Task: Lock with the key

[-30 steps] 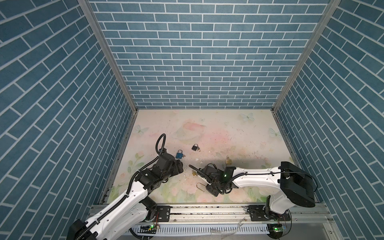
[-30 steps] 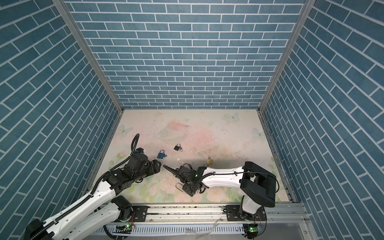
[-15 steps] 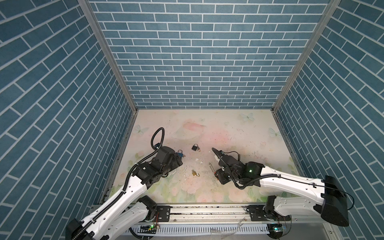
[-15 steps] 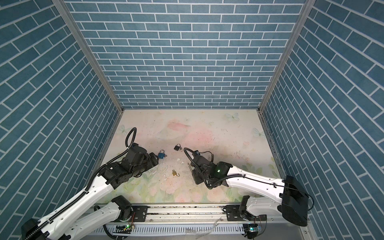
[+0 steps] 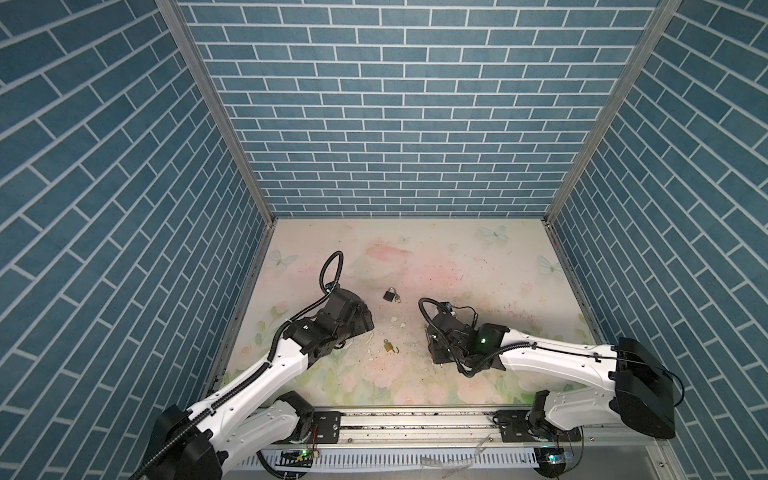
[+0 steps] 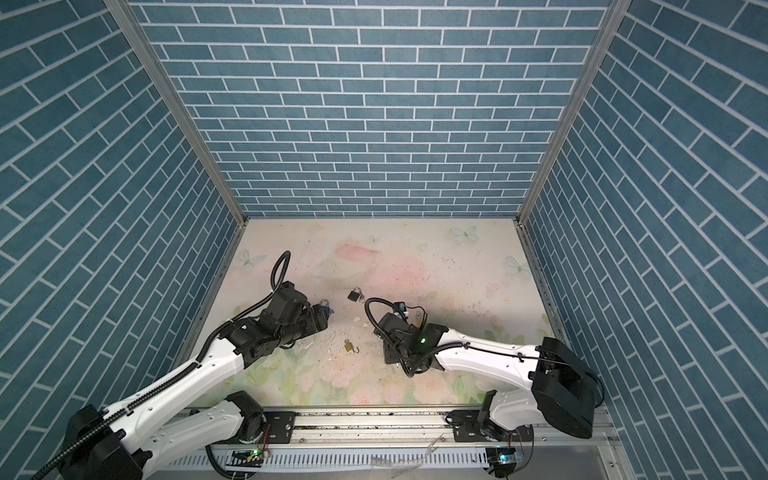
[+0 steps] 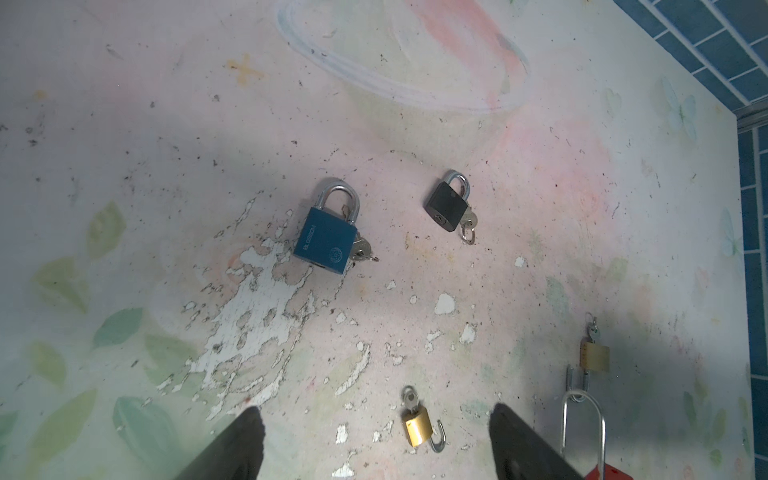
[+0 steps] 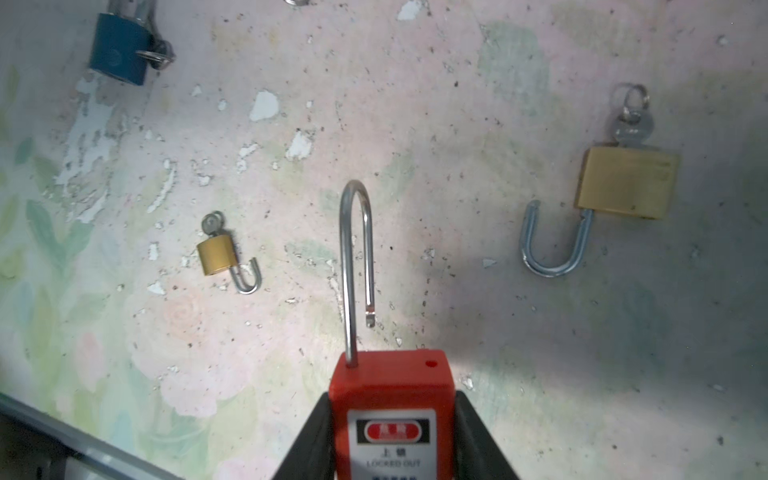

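My right gripper (image 8: 391, 397) is shut on a red padlock (image 8: 390, 386). Its long steel shackle (image 8: 353, 257) stands open, the free end clear of the body. No key shows on it; its lower end runs out of frame. In both top views the right gripper (image 5: 438, 347) hangs low over the floor at centre right. My left gripper (image 7: 376, 415) is open and empty, its fingers either side of a small brass padlock (image 7: 417, 430) on the floor below, shackle open and a key (image 7: 409, 397) in it. This padlock (image 5: 389, 346) lies between the two grippers.
A shut blue padlock (image 7: 326, 241) and a shut black padlock (image 7: 448, 208) lie further out, each with a key. A larger brass padlock (image 8: 625, 183), shackle open and key in, lies near the right gripper. Brick walls (image 5: 395, 124) enclose the floor; a rail (image 5: 415, 424) runs along the front.
My right arm has swung its elbow out to the right and carried the red padlock from the front middle to centre right. The left gripper has edged slightly forward, still open.
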Action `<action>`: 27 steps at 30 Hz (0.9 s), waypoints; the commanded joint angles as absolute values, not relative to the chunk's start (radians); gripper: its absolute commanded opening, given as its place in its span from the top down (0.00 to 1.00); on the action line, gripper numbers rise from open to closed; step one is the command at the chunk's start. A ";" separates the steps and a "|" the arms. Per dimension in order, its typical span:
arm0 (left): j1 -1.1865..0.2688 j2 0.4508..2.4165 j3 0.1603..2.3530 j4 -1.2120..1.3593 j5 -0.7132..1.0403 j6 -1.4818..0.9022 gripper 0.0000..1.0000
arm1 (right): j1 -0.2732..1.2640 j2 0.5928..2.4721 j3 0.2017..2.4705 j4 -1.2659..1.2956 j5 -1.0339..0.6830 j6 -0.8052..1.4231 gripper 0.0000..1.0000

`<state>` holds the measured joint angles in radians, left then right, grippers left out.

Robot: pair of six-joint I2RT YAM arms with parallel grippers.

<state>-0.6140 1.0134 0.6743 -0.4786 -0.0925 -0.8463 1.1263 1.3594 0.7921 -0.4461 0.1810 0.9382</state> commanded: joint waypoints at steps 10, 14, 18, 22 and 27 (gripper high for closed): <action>-0.618 1.093 0.697 -0.403 -0.081 -0.693 0.14 | 1.126 1.485 0.804 -0.524 0.240 1.102 0.88; -0.618 1.084 0.692 -0.400 -0.083 -0.683 0.14 | 1.138 1.529 0.810 -0.511 0.241 1.099 0.86; -0.618 1.073 0.697 -0.415 -0.090 -0.677 0.14 | 1.167 1.573 0.854 -0.465 0.224 1.063 0.80; -0.619 1.055 0.691 -0.424 -0.095 -0.684 0.14 | 1.184 1.620 0.895 -0.475 0.213 1.066 0.77; -0.617 1.039 0.682 -0.438 -0.096 -0.696 0.14 | 1.199 1.620 0.908 -0.499 0.223 1.071 0.61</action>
